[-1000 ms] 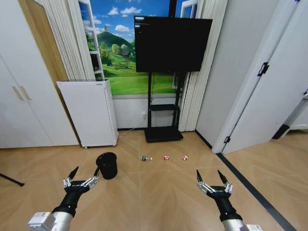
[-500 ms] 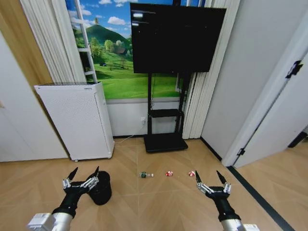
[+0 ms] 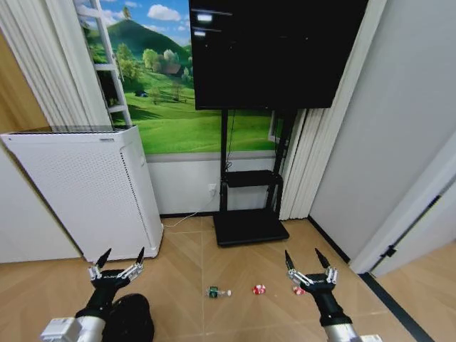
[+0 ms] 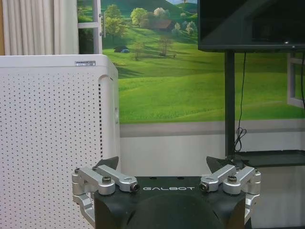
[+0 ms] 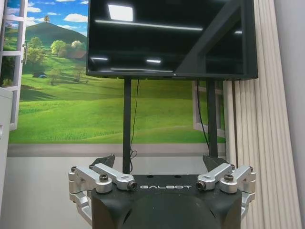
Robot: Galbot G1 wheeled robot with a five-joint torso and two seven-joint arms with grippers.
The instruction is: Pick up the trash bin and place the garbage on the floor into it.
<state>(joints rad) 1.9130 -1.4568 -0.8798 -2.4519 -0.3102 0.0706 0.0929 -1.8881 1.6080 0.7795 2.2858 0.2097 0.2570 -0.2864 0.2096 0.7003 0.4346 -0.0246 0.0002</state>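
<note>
The trash bin (image 3: 135, 318), black and round, stands on the wooden floor at the lower left, just beyond my left arm and partly covered by it. My left gripper (image 3: 122, 258) is held open above and slightly behind the bin, empty; in the left wrist view the left gripper (image 4: 164, 164) faces the wall. On the floor ahead lies the garbage: a clear bottle (image 3: 217, 291), a red-and-white wrapper (image 3: 259, 289), and a second wrapper (image 3: 298, 290) half hidden behind my right gripper (image 3: 303, 260). The right gripper (image 5: 160, 161) is open and holds nothing.
A tall white perforated air purifier (image 3: 78, 189) stands against the wall at the left, close behind the bin. A black TV (image 3: 274, 53) on a stand with a flat base (image 3: 249, 228) is straight ahead. A grey wall and door frame (image 3: 399, 214) close off the right.
The camera has moved forward, so the purifier, TV and litter appear closer and the bin now sits low by my left arm. Both grippers stay open in the same pose.
</note>
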